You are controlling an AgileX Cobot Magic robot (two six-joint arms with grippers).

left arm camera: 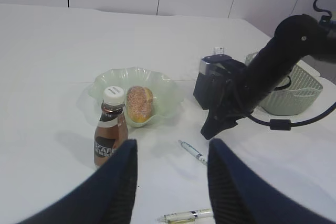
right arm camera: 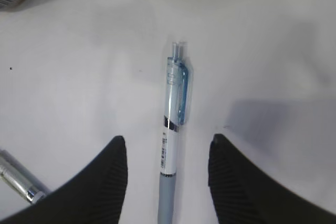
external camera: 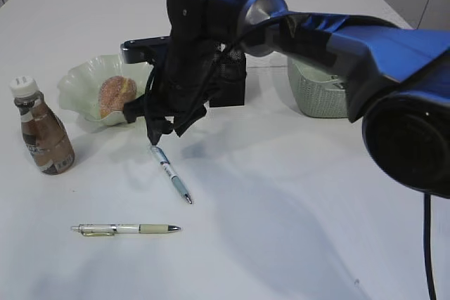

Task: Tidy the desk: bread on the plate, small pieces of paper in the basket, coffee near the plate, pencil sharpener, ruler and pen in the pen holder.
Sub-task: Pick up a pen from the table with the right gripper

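Pen-collection step, viewed near to far. Nearest on the white surface lies a pen with a pale olive grip, flat and crosswise, untouched. Just beyond it lies the blue-clipped pen: clear barrel, pale blue clip, white mid-section with fine print, grey-blue grip, its tip toward the viewer in the exterior view. The right hand hangs over this pen with its dark ribbed fingers spread to either side of the barrel, released and holding nothing; the fingertips do not touch the surface. The step in hand is judged to be the pick-up of this pen. The next move calls for a short descent, with the barrel kept centred between the fingers, then a closing across its width, a lift, and a carry to the pen holder, which stands behind the arm and is largely hidden by it. The left hand waits at the near edge, fingers apart and empty.

Farther left, the coffee stands upright near the plate, and the bread rests in that ruffled green dish; both steps appear done. At far right sits the basket; its contents are not clear.
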